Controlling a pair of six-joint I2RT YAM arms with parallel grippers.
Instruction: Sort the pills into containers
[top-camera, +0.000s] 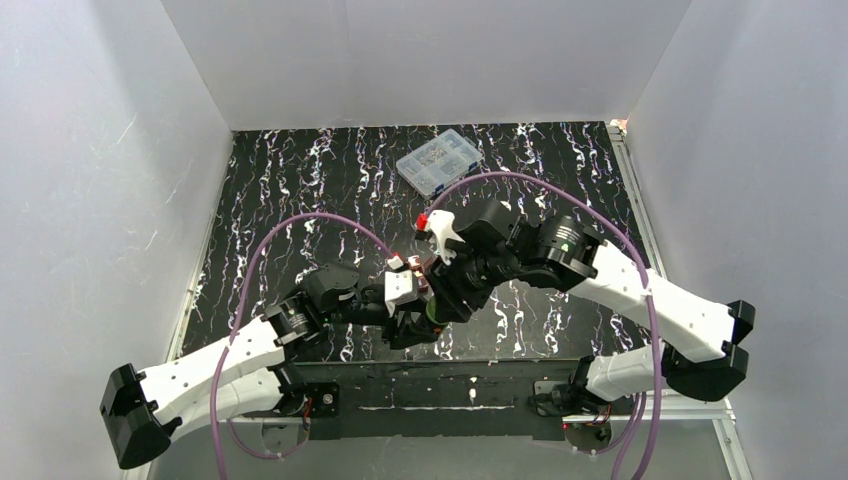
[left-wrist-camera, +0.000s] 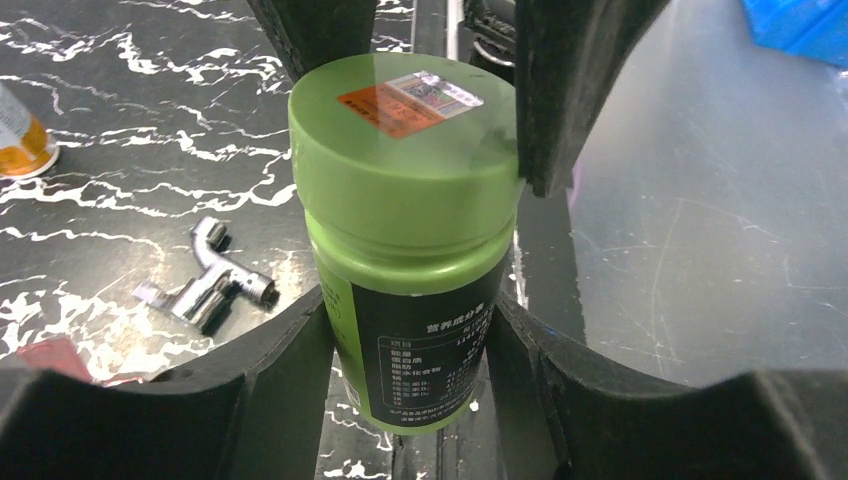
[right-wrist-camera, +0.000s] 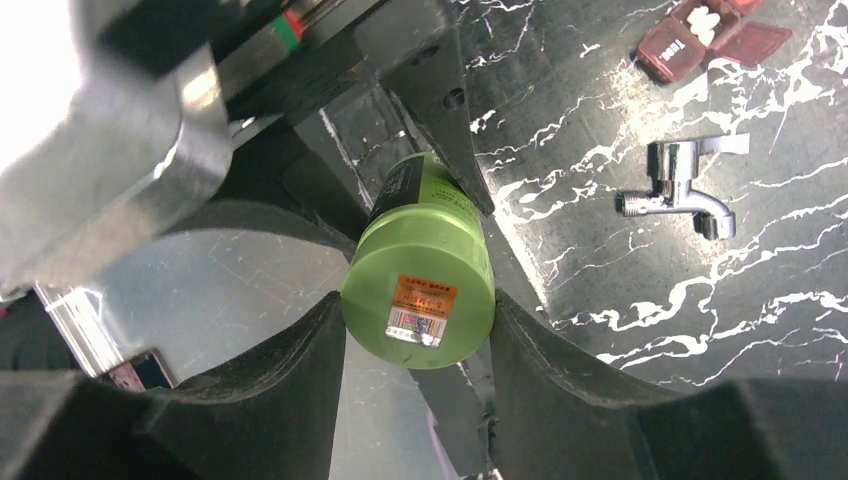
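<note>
The left gripper (left-wrist-camera: 410, 335) pinches the body of the dark bottle (left-wrist-camera: 425, 350), held by the middle of the table's (top-camera: 300, 180) near edge. The right gripper's (right-wrist-camera: 418, 310) jaws press both sides of its green cap (left-wrist-camera: 400, 170). The cap looks unopened, and white pills sit in the pill box (right-wrist-camera: 700, 30), so sorting has apparently barely begun.
</note>
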